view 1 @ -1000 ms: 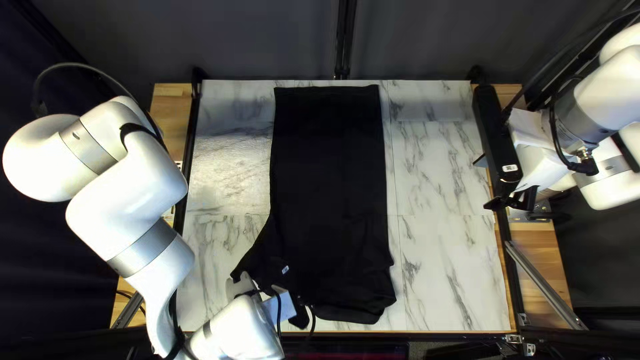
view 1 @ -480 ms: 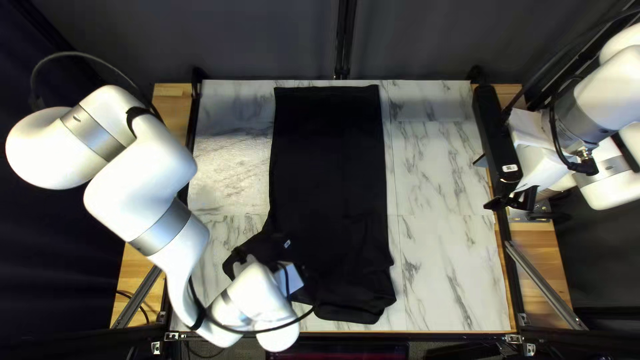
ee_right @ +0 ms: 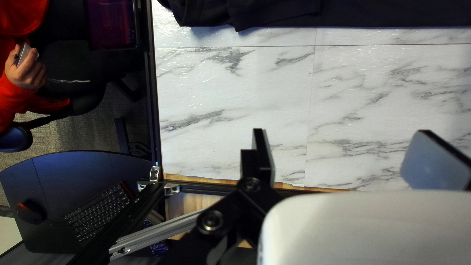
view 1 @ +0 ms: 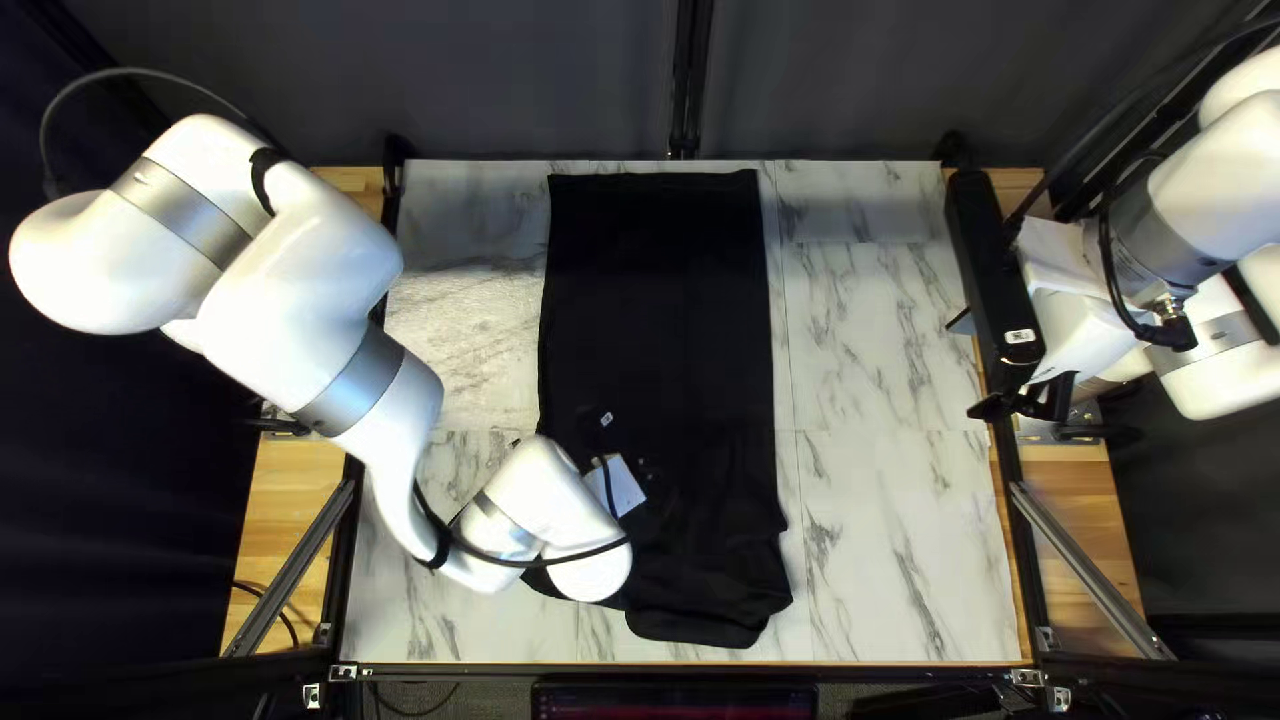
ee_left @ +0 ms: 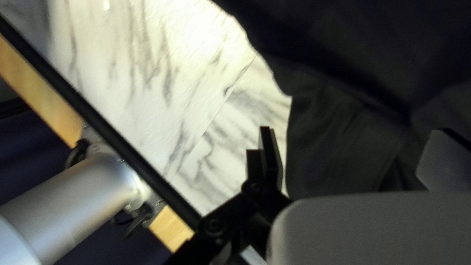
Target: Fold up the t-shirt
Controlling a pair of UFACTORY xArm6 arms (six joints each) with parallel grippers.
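The black t-shirt (view 1: 654, 307) lies as a long strip across the table, with uneven folds at the near end. My left gripper (view 1: 614, 483) is over its lower left part, its housing white against dark cloth. In the left wrist view, cloth (ee_left: 338, 132) spreads ahead of and below the left gripper (ee_left: 355, 159), whose fingers stand wide apart, gripping nothing. My right gripper (view 1: 1007, 404) is at the table's right edge, away from the shirt. Seen from its own wrist, the right gripper (ee_right: 349, 159) is open over bare marble, with the shirt's edge (ee_right: 343, 13) farther off.
Marble tabletop (view 1: 880, 534) shows on both sides of the shirt. A black rail (ee_left: 98, 120) runs along the table's left edge. Beyond the near edge, the right wrist view shows a person's hand (ee_right: 24, 68) in a red sleeve (ee_right: 17, 100) and a keyboard (ee_right: 98, 211).
My left arm has moved from the near edge toward the far side and rightward, over the shirt. The cloth at the shirt's lower left has shifted inward. The right arm stays still.
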